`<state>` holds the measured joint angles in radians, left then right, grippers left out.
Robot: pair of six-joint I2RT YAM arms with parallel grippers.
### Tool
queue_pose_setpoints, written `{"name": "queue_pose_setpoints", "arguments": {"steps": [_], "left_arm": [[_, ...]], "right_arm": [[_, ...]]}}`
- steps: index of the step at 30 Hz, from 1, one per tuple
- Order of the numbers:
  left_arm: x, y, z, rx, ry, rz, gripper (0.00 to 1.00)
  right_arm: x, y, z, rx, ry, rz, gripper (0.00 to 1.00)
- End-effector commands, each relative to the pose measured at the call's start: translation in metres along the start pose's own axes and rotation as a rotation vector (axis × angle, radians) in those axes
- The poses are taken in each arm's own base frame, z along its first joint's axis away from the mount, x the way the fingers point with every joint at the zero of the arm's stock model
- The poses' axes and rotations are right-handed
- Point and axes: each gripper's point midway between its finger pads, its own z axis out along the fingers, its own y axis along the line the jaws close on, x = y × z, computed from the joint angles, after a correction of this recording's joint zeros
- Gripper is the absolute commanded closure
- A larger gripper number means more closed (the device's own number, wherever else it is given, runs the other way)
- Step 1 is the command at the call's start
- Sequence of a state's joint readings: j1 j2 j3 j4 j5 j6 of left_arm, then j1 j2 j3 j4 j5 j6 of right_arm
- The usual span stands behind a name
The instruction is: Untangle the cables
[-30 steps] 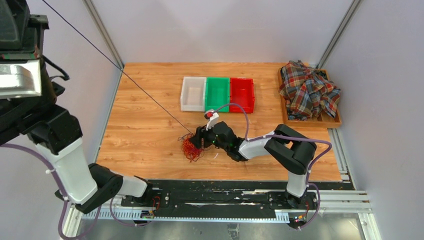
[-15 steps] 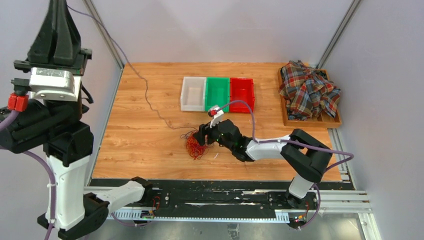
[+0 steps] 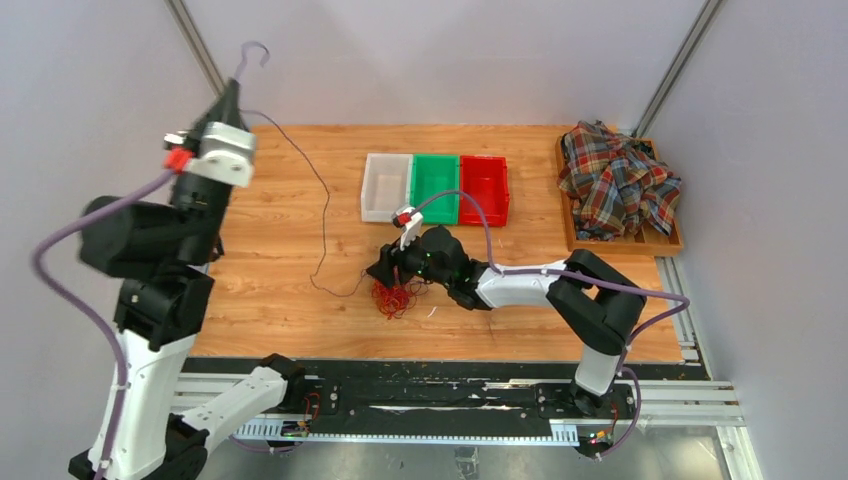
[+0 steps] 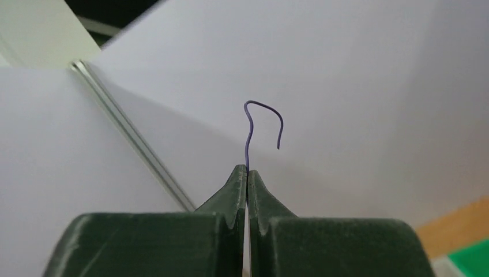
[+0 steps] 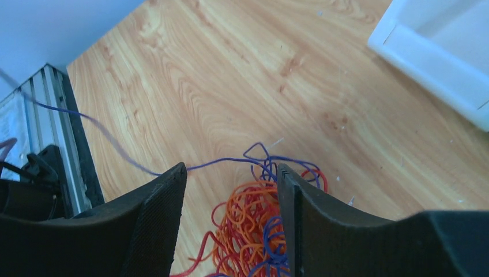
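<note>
The cables lie as a tangled bunch (image 3: pixel 390 298) of red, orange and purple cord on the wooden table, and show close up in the right wrist view (image 5: pixel 259 225). A long purple cable (image 3: pixel 322 205) runs from the bunch up to my left gripper (image 3: pixel 229 93), which is raised high at the left and shut on it; the hooked end (image 4: pixel 262 124) sticks out above the shut gripper (image 4: pixel 247 171). My right gripper (image 3: pixel 385 270) is open just over the bunch, its jaws either side of it (image 5: pixel 230 173).
Three bins stand side by side at the back: white (image 3: pixel 386 187), green (image 3: pixel 434 186), red (image 3: pixel 484 186). A wooden tray with a plaid cloth (image 3: pixel 617 190) sits at the right. The table's front edge meets a black rail (image 3: pixel 440 375).
My left arm has swung down and right, so the purple cable went from taut to slack and curved on the table. My right gripper shifted a little left over the bunch.
</note>
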<state>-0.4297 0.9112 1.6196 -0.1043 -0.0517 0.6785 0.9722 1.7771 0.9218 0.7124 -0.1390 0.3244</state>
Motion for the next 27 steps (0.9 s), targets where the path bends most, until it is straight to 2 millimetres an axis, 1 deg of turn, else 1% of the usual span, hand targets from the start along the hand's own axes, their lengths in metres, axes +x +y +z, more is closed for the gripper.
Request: {"name": "queue_pose_setpoints", "arguments": {"steps": [1,2,4,7,9,11,12,13,14,15,16,17,18,20,24,26,27], "left_arm": [[0.143,-0.066,-0.040,0.155,0.459,0.209,1.00],[0.171,-0.077,-0.052,0.178,0.534,0.257,0.99],[0.225,-0.102,-0.079,0.272,0.662,0.291,0.99],[0.293,-0.128,-0.117,0.389,0.817,0.319,0.99],[0.332,-0.142,-0.140,0.444,0.893,0.344,0.99],[0.367,-0.154,-0.159,0.487,0.952,0.349,0.99],[0.380,-0.161,-0.168,0.516,0.988,0.332,0.95],[0.391,-0.172,-0.179,0.572,1.033,0.301,0.86],[0.398,-0.185,-0.190,0.636,1.075,0.260,0.69],[0.401,-0.199,-0.201,0.710,1.110,0.202,0.44],[0.399,-0.213,-0.211,0.778,1.140,0.132,0.24],[0.396,-0.225,-0.219,0.831,1.159,0.061,0.10],[0.389,-0.237,-0.221,0.883,1.146,-0.015,0.04],[0.375,-0.258,-0.232,1.008,1.111,-0.117,0.00],[0.347,-0.289,-0.247,1.158,1.032,-0.277,0.01],[0.340,-0.308,-0.261,1.238,1.032,-0.313,0.00],[0.340,-0.315,-0.269,1.267,1.039,-0.326,0.01]], "right_arm": [[0.011,-0.020,-0.006,0.027,0.056,0.055,0.41],[0.012,-0.028,-0.010,0.048,0.059,0.077,0.41],[0.011,-0.042,-0.018,0.092,0.051,0.107,0.42],[0.012,-0.052,-0.030,0.133,0.057,0.105,0.42],[0.013,-0.056,-0.036,0.159,0.065,0.101,0.41],[0.014,-0.059,-0.040,0.183,0.066,0.099,0.41],[0.014,-0.062,-0.043,0.197,0.066,0.100,0.41],[0.013,-0.063,-0.045,0.206,0.064,0.102,0.40],[0.011,-0.064,-0.048,0.216,0.058,0.103,0.40],[0.011,-0.066,-0.051,0.225,0.058,0.105,0.39],[0.010,-0.066,-0.053,0.231,0.056,0.106,0.39],[0.010,-0.067,-0.056,0.239,0.055,0.104,0.38],[0.008,-0.068,-0.058,0.248,0.051,0.103,0.38],[0.008,-0.071,-0.063,0.260,0.051,0.105,0.37],[0.005,-0.074,-0.070,0.280,0.048,0.115,0.37],[0.004,-0.074,-0.072,0.286,0.046,0.122,0.37],[0.004,-0.074,-0.073,0.288,0.045,0.128,0.37]]}}
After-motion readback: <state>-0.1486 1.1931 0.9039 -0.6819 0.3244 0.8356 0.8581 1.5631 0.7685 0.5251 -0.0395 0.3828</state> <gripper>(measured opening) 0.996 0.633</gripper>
